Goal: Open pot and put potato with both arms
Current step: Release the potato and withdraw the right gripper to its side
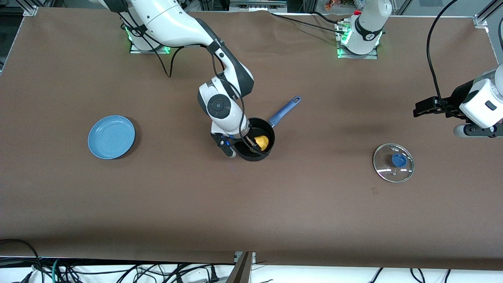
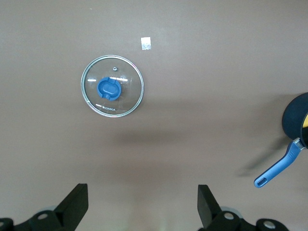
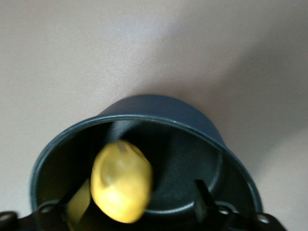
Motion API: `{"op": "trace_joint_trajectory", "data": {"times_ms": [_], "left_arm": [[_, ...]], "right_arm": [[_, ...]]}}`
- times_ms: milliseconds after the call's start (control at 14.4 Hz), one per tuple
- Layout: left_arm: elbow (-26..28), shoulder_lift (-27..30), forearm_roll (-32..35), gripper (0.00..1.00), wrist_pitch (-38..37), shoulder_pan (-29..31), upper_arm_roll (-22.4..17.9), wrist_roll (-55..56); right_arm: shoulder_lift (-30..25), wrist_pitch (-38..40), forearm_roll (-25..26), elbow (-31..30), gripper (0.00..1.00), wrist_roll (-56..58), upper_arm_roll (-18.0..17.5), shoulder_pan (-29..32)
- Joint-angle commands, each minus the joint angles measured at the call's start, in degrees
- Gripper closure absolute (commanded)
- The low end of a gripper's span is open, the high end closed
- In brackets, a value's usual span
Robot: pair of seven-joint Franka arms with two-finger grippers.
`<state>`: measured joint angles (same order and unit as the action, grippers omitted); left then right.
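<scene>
The black pot (image 1: 251,157) stands open mid-table, its blue handle (image 1: 285,110) pointing away from the front camera. The yellow potato (image 1: 262,142) is inside it. My right gripper (image 1: 251,143) reaches down into the pot. In the right wrist view the potato (image 3: 121,185) sits between its spread fingers, close to one and apart from the other, inside the pot's wall (image 3: 159,110). The glass lid (image 1: 393,162) with its blue knob lies flat on the table toward the left arm's end. My left gripper (image 1: 420,110) hangs open and empty over the table near the lid (image 2: 112,86).
A flat blue plate (image 1: 111,136) lies toward the right arm's end. A small white tag (image 2: 147,43) lies on the table by the lid. The pot's edge (image 2: 294,115) and handle (image 2: 279,168) show in the left wrist view. Cables hang along the table's front edge.
</scene>
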<state>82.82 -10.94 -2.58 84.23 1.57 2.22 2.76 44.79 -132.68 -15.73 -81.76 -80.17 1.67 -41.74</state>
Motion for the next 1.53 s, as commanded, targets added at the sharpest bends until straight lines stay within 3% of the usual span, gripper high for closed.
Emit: {"op": "trace_joint_trajectory", "data": {"times_ms": [0, 209, 418, 557, 766, 975, 1114, 1323, 1462], "left_arm": [[-1.26, -0.48, 0.47, 0.00, -0.56, 0.19, 0.06, -0.30], [-1.26, -0.40, 0.56, 0.00, -0.56, 0.19, 0.06, -0.30], [-1.26, -0.48, 0.56, 0.00, -0.56, 0.19, 0.06, -0.30], [-1.26, -0.48, 0.64, 0.00, -0.56, 0.19, 0.06, -0.30], [-1.34, -0.48, 1.08, 0.00, -0.56, 0.19, 0.06, -0.30], [-1.35, -0.48, 1.26, 0.00, -0.56, 0.19, -0.03, -0.47], [-2.66, -0.83, 1.52, 0.00, -0.64, 0.10, -0.03, -0.47], [-2.75, -1.01, 1.44, 0.00, -0.65, 0.10, -0.03, -0.47], [-2.75, -1.01, 1.44, 0.00, -0.65, 0.10, -0.03, -0.47]], "right_arm": [[-5.22, 9.60, 3.15, 2.04, 0.00, 0.45, 0.96, 0.52], [-11.81, 18.39, 5.00, 2.22, 0.00, 6.22, 2.62, 2.98], [-16.65, 30.51, 5.36, 2.22, 0.00, 19.65, 9.38, 3.07], [-20.07, 33.26, 5.45, 1.79, 0.00, 28.53, 14.13, 3.33], [-26.04, 36.08, 5.45, -2.41, 0.00, 43.91, 16.35, 7.62], [-34.74, 34.42, 7.19, -12.17, 0.00, 64.27, 11.10, 20.34], [-37.57, 34.68, 11.84, -14.12, 0.00, 72.66, 5.91, 28.09], [-41.17, 35.03, 18.52, -16.76, 0.00, 77.60, -0.50, 35.13], [-43.20, 37.65, 18.29, -17.11, 0.00, 77.19, -2.19, 38.74]]}}
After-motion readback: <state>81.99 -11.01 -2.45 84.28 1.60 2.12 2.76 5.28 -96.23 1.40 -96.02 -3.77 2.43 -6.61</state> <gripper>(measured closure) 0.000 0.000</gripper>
